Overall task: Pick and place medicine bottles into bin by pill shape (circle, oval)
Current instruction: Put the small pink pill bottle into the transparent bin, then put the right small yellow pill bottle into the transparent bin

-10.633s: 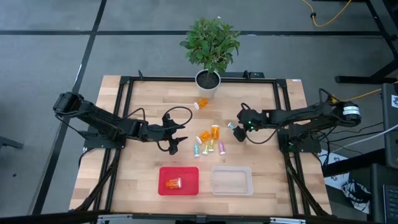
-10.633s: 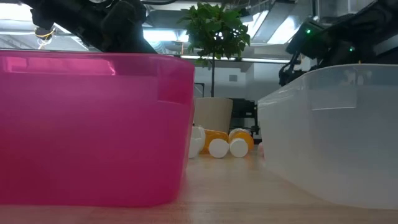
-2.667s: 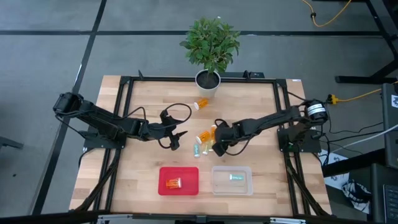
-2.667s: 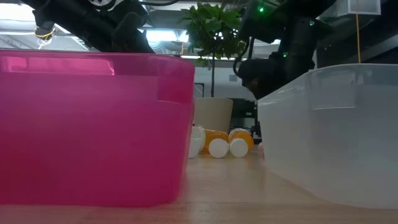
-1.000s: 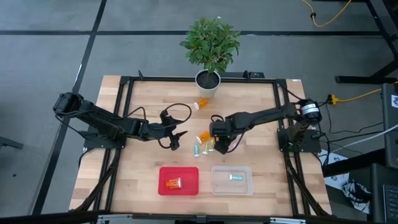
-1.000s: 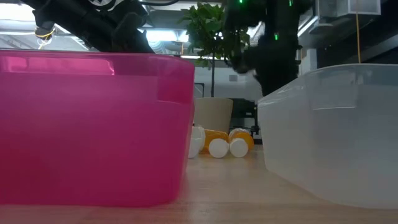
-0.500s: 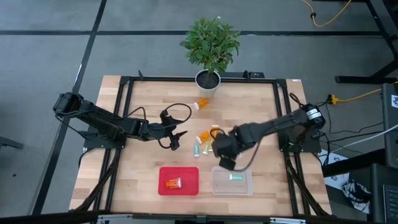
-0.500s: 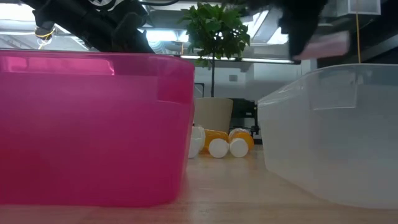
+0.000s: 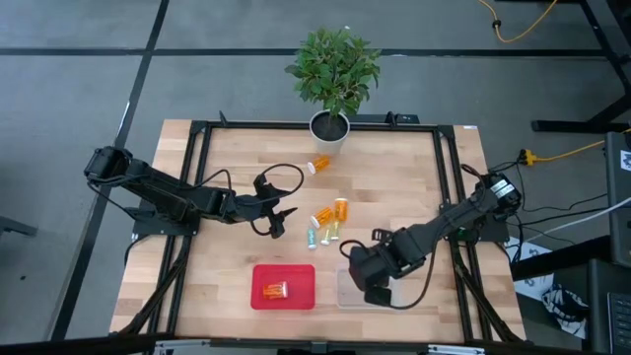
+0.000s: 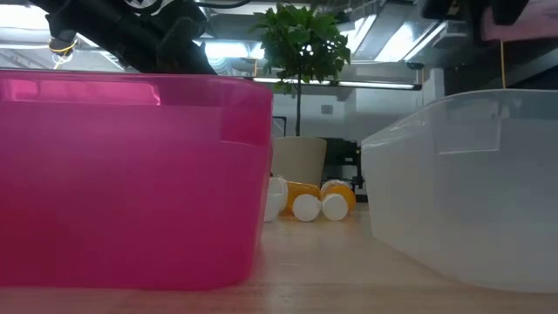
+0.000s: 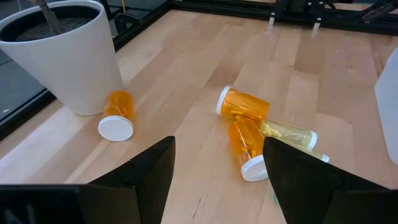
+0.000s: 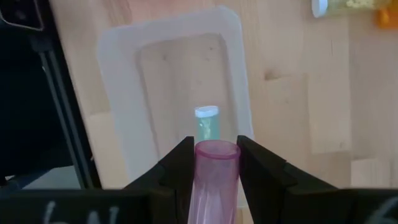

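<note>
My left pincer [image 9: 279, 223] waits left of centre in the high view, fingers apart, clear of the loose medicine bottles [image 9: 329, 216] on the worktop [image 9: 227, 177]. Lower centre sits the red bin [image 9: 283, 286] with one orange bottle. Just right of it, my right pincer [image 12: 217, 163] hangs over the clear bin [image 12: 169, 74], clamped on a pink bottle [image 12: 217, 168], ready to drop it beside the teal bottle [image 12: 207, 124] inside.

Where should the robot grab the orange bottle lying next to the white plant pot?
Across the middle of its round body, coming from above. The orange bottle lies on its side beside the pot, so its white cap end gives less to hold than its long sides.
</note>
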Tool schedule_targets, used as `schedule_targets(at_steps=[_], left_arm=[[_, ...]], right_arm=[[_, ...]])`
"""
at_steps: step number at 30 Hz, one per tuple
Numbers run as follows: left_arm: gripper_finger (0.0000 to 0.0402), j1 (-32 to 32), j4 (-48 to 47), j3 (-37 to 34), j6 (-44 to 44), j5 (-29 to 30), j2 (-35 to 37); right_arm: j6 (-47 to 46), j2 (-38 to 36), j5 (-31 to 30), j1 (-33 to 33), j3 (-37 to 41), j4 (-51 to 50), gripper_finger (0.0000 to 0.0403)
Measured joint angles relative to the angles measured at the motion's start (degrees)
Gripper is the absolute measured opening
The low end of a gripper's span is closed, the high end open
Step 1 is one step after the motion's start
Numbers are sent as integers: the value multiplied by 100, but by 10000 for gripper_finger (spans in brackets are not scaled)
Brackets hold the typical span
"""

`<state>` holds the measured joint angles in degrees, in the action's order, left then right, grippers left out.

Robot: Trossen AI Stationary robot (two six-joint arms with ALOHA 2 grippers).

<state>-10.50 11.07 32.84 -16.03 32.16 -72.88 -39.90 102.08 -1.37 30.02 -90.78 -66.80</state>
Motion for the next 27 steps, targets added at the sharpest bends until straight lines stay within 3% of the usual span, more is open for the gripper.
schedule_targets(at_steps=[13,22,27], left_arm=[[237,-1,-1,0,-2,0,0],[237,0,-1,0,-2,0,0],[237,0,0,0,-6,-2,0]], right_arm=[[279,0,-199,0,0,300,122],[276,0,-203,0,1,345,180],[288,0,-207,0,2,353,192]])
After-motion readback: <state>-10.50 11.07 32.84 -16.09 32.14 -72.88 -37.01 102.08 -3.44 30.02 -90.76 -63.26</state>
